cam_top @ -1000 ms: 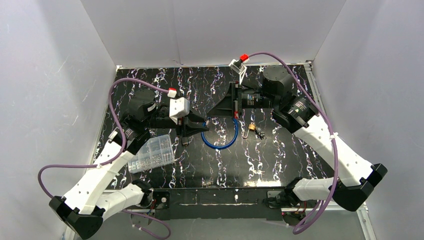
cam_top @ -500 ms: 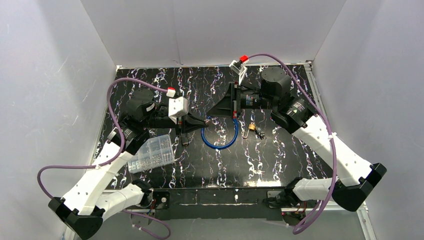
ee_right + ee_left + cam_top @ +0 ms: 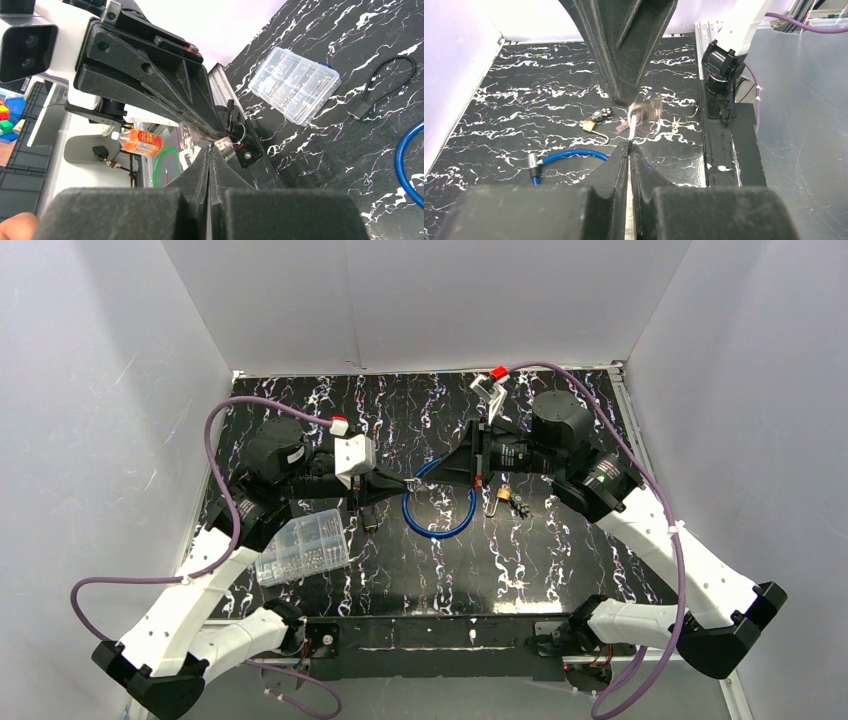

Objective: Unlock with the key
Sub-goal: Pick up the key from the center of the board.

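Above the middle of the black marbled table point(image 3: 560, 560) my two grippers meet tip to tip. A small silver key point(image 3: 413, 481) point(image 3: 631, 126) spans the gap. My left gripper point(image 3: 403, 483) point(image 3: 629, 145) is shut on its thin end. The other end, with its ring point(image 3: 240, 133), sits at the tips of my right gripper point(image 3: 437, 477) point(image 3: 209, 148), which is shut on it. Below them lies a blue cable lock point(image 3: 440, 508) point(image 3: 574, 155) in a loop. A brass padlock point(image 3: 503, 496) point(image 3: 588, 125) with a hooked shackle and black key heads lies to its right.
A clear plastic parts box point(image 3: 302, 547) point(image 3: 295, 85) lies at the left of the table. A thin black cord with a small block point(image 3: 369, 517) point(image 3: 387, 82) lies beside the blue loop. White walls enclose the table on three sides.
My left gripper has shut on the key. The right arm has shifted right and back, uncovering the far arc of the blue loop. The padlock and box have not moved.
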{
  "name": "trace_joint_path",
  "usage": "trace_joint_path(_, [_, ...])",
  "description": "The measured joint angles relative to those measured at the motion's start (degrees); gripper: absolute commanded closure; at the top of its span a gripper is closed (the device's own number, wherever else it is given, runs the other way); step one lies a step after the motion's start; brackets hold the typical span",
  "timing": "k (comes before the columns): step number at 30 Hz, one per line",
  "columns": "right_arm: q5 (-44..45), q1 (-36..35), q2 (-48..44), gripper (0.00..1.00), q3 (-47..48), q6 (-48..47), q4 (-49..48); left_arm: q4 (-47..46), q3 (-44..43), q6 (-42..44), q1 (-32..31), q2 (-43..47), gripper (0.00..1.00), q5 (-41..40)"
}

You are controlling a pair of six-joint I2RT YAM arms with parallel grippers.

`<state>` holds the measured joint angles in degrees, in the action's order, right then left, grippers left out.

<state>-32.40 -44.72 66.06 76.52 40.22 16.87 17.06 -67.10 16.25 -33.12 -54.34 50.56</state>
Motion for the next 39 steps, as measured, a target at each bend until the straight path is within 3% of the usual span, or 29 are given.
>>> trace_joint_path(9, [0.66,0.08,-0.63,0.97,-0.23,-1.12,0.71,4.97,-2.38,3.78,0.00,1.51,1.00,-2.17])
trace_joint_path(13, [1.41,0.10,-0.90,0.66,-0.06,-3.52,3.40,9.25,-4.38,6.45,-0.01,0.82,1.00,-2.96])
trace_joint_path(17, [2.70,0.10,-1.04,0.51,1.82,-9.22,6.61,16.33,-9.21,9.59,-0.03,-2.64,1.00,-3.32])
trace_joint_path(28, [-0.12,-2.39,-1.88,0.48,3.15,-24.34,4.29,38.39,-22.94,14.06,-4.85,-16.22,1.00,-7.83])
trace_joint_path(39, [-3.34,-6.87,1.82,0.55,3.21,-33.56,4.02,43.53,-24.54,14.86,-5.35,-15.78,1.00,-7.47])
